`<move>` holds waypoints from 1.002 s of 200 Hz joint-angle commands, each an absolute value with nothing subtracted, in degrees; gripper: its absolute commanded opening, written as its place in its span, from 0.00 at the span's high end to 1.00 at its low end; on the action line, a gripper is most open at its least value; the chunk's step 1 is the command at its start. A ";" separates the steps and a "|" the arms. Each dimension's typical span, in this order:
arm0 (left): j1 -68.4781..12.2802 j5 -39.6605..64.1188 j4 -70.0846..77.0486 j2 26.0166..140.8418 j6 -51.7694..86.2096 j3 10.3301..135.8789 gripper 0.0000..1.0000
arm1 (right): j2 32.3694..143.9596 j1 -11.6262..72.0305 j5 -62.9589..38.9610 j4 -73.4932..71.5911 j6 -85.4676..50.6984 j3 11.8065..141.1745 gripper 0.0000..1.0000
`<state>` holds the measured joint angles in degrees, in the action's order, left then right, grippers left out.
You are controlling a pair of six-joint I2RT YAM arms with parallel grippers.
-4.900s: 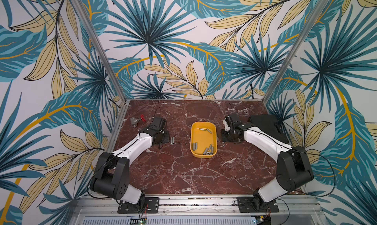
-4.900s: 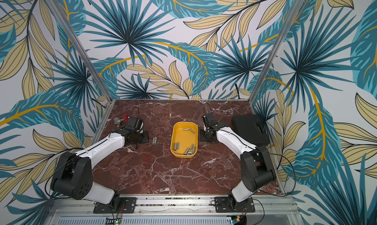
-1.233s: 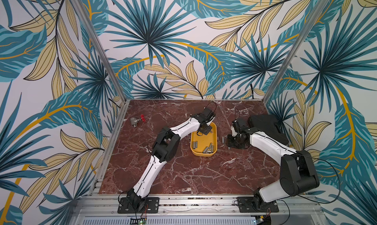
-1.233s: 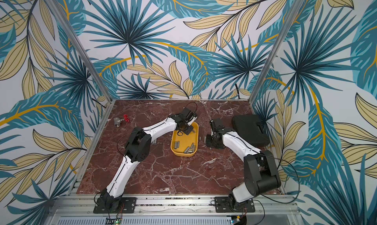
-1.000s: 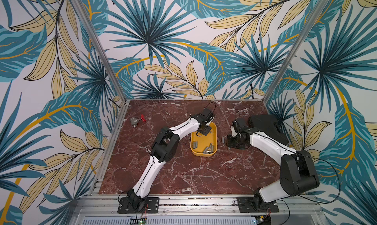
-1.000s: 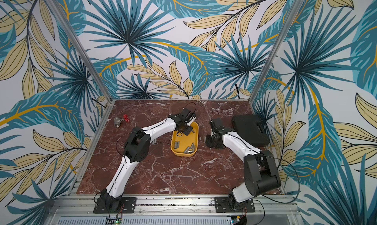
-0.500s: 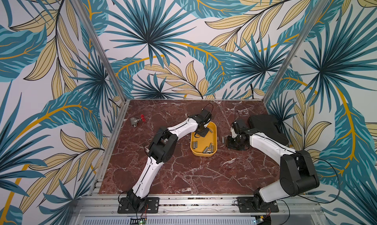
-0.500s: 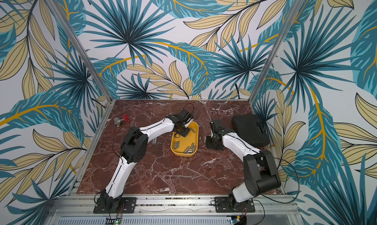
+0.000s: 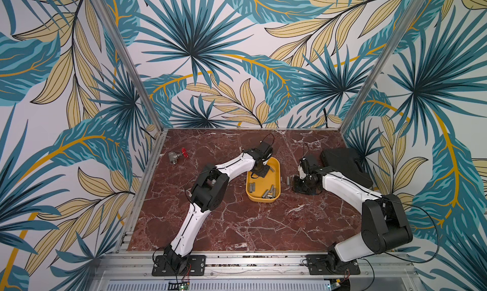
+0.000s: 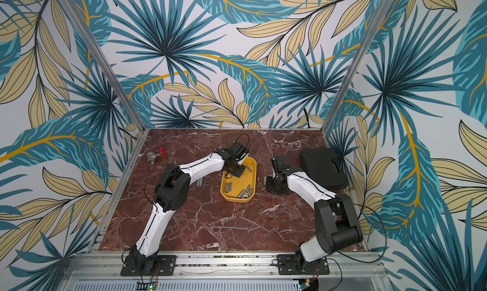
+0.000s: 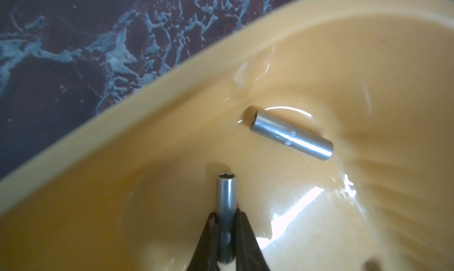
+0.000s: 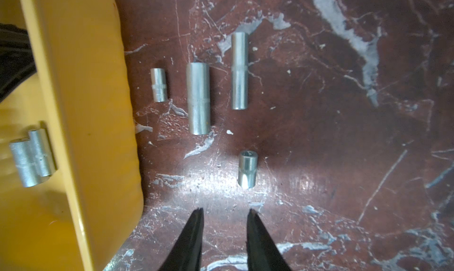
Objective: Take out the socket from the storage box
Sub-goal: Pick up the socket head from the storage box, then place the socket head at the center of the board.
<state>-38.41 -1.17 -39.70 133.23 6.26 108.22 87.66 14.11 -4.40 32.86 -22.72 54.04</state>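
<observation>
Left gripper (image 11: 226, 214) just clamped a slim silver metal socket (image 11: 226, 193).
Axis along jaws, within yellow plastic storage box (image 11: 147, 102); right gripper (image 12: 224, 210) gapes empty.

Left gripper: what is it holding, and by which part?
A slim socket, pinched between the fingers at one end, inside the storage box; its open end sticks out free.

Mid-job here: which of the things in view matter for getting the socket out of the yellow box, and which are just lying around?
Job: storage box; socket pinched in the left claw; other sockets inside the box; sockets on the table by the open right claw.
Lying about: black case; red-handled valve.
</observation>
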 commanded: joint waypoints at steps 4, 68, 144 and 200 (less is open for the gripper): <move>-37.85 -0.80 -37.51 127.64 8.72 105.37 0.89 | 85.96 13.89 -4.75 33.30 -23.08 53.35 0.68; -34.89 0.62 -30.84 111.32 13.09 97.09 0.89 | 86.22 13.88 -4.66 33.52 -23.07 54.23 0.68; -29.33 -5.07 -28.56 86.85 21.99 64.10 0.89 | 88.05 13.89 -6.24 31.95 -23.38 54.49 0.68; -27.56 -6.55 -27.95 76.17 29.88 46.51 0.89 | 89.52 13.89 -7.55 31.30 -23.38 54.93 0.68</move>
